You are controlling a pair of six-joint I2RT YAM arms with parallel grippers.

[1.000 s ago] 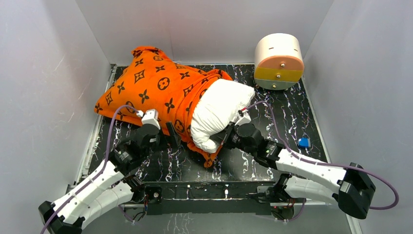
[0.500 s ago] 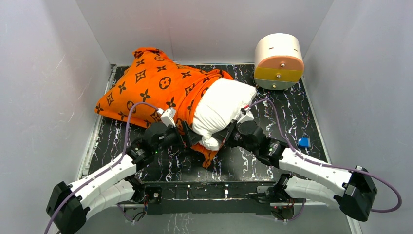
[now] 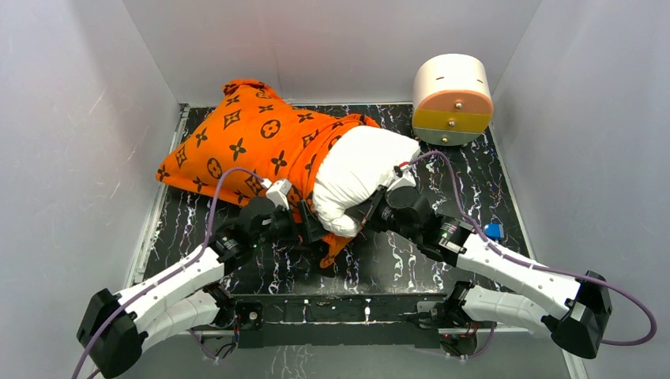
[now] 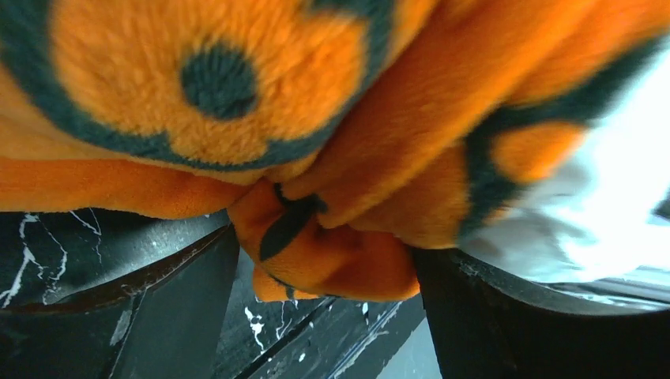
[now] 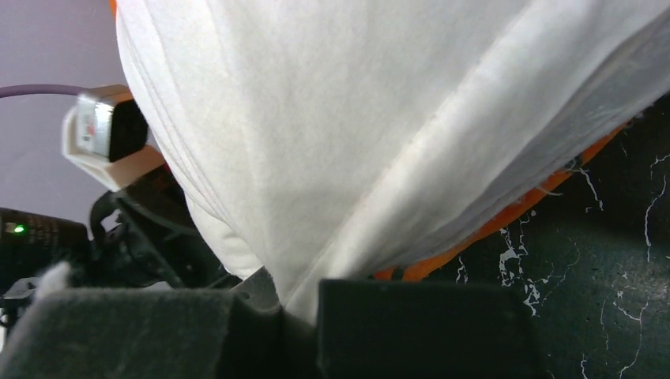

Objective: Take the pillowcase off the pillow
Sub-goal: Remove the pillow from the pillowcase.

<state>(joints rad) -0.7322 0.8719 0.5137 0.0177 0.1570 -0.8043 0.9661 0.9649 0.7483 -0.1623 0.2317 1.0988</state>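
Both arms close on the open end.
Since a second ago, the left gripper (image 4: 324,260) has reached the pillowcase (image 3: 253,146) hem, fingers spread around a fold, seemingly unclamped; the right gripper (image 5: 296,304) pinches the pillow (image 3: 355,170).

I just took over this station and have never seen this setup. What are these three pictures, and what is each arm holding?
The wide picture looks down from above and behind two robot arms bolted at the table's near edge. The other two come from cameras on each wrist.

On the black marbled table lies a white pillow, partly out of its orange pillowcase. A round drawer box stands far right, and a small blue object lies beside the right arm.

The left hand has a fold of pillowcase between its fingers, not yet pinched. The right hand is clamped on the pillow's corner.
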